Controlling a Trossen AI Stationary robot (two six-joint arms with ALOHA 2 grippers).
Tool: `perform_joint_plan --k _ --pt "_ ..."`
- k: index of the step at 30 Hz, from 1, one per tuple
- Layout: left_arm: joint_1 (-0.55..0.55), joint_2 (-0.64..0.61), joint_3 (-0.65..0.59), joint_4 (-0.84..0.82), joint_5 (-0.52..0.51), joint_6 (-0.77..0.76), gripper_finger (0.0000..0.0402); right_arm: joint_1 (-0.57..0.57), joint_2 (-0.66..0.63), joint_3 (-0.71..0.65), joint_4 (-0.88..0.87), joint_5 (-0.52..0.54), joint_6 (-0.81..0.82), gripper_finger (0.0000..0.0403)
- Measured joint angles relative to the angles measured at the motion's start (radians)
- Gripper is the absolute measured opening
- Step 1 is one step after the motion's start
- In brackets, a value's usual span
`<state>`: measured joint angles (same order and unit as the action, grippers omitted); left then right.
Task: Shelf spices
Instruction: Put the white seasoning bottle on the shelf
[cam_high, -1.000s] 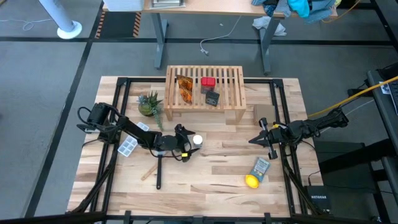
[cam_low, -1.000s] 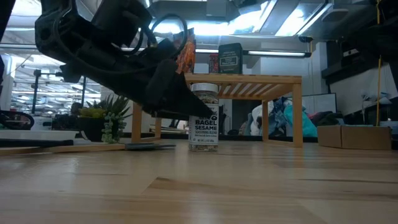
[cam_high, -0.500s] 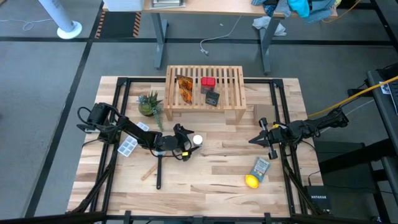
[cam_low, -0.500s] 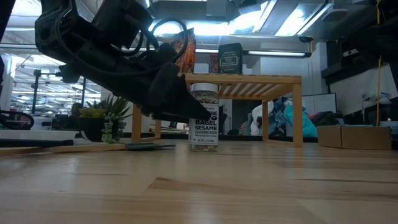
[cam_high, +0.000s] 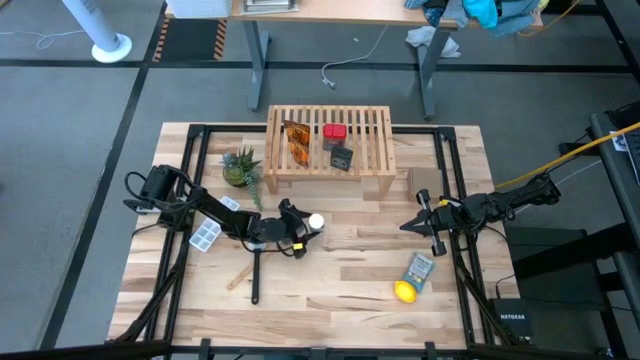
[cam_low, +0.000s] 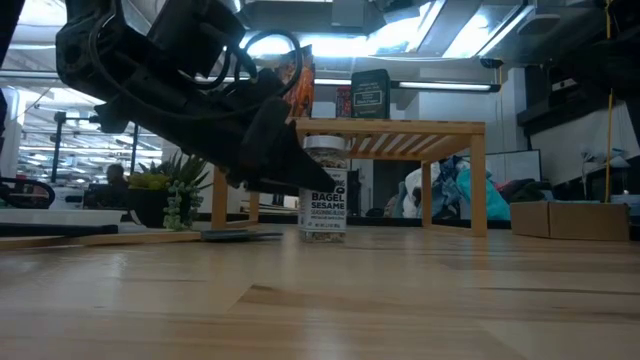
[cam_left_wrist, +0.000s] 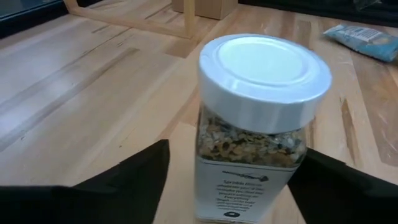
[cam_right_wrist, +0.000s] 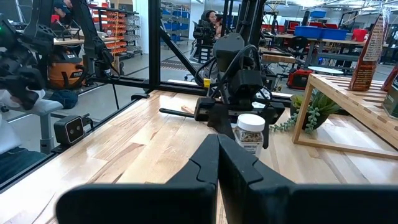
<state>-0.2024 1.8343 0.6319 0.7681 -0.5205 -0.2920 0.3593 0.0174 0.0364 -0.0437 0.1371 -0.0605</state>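
The clear white-capped bottle (cam_left_wrist: 255, 118) stands upright on its base on the table, in front of the shelf (cam_high: 330, 150). My left gripper (cam_high: 303, 233) is open, one finger on either side of the bottle's lower body, reaching in low from the table's left. On the shelf's slatted top sit amber packets (cam_high: 295, 142), a red box (cam_high: 334, 131) and a black box (cam_high: 342, 158). My right gripper (cam_high: 405, 226) waits shut at the table's right and holds nothing. My left gripper has one finger (cam_left_wrist: 339, 183) close against the bottle's lower side wall (cam_left_wrist: 297, 158); I cannot tell whether it touches. The other finger (cam_left_wrist: 134, 177) stands clear of the bottle, with bare table showing between. The fingers come nearly level, slanting slightly down.
A small potted plant (cam_high: 241, 167) stands left of the shelf. A yellow lemon (cam_high: 403, 291) and a grey-blue packet (cam_high: 420, 268) lie at the near right. A small pale tray (cam_high: 205, 236) and a wooden stick (cam_high: 240, 277) lie near the left arm.
The bottle has shifted a little toward the table's left and far edge between my left gripper's fingers, staying upright. My left gripper has begun to close.
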Motion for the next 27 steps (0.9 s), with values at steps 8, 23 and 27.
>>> perform_joint_plan --k 8,23,27 --pt "-0.018 0.000 0.000 0.045 -0.007 0.034 0.0193 0.000 0.000 0.000 0.000 0.000 0.000 0.0008" --pt "-0.054 -0.038 -0.001 0.091 -0.090 0.115 0.0186 0.000 0.000 0.000 0.001 0.000 0.000 0.0008" --pt "-0.082 -0.115 0.000 0.037 -0.151 0.157 0.0186 0.000 0.000 0.000 0.003 0.000 0.000 0.0008"
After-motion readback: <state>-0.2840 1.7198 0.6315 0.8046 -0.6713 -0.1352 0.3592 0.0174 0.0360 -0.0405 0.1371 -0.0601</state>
